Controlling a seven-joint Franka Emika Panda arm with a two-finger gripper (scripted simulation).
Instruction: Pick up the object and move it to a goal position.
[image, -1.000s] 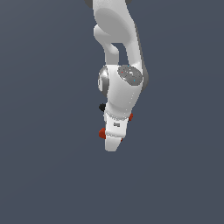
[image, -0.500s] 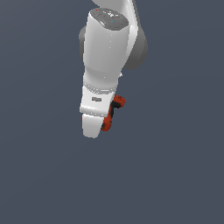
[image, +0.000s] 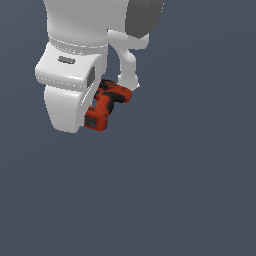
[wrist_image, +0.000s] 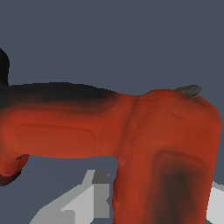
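The gripper (image: 102, 100) is largely hidden behind the white hand housing (image: 67, 102) in the exterior view, and its fingertips do not show there. In the wrist view, 1 light grey finger (wrist_image: 94, 192) appears at the near edge of the frame, close to the drill's battery base, and a pale sliver shows at the base's other side. The drill hangs in mid-air with the hand, so the fingers are closed on the battery base, gripping it.

The drill (image: 106, 106) sits directly against the housing, on the side toward the exterior view's right. Its red body is tilted, with the flat red battery base toward the lower end and the darker upper part toward the top. No supporting surface is visible beneath it; only uniform dark blue-grey background surrounds it.

In the wrist view, the drill (wrist_image: 131, 131) fills most of the frame. The red handle runs across the frame, with a black area along 1 edge, and the battery base branches off toward the camera with a dark patch on its face.

Above the housing, the white arm link (image: 82, 22) rises out of frame. A dark grey joint cap (image: 145, 15) sits toward the exterior view's right, with a further slim white segment (image: 127, 60) below it.
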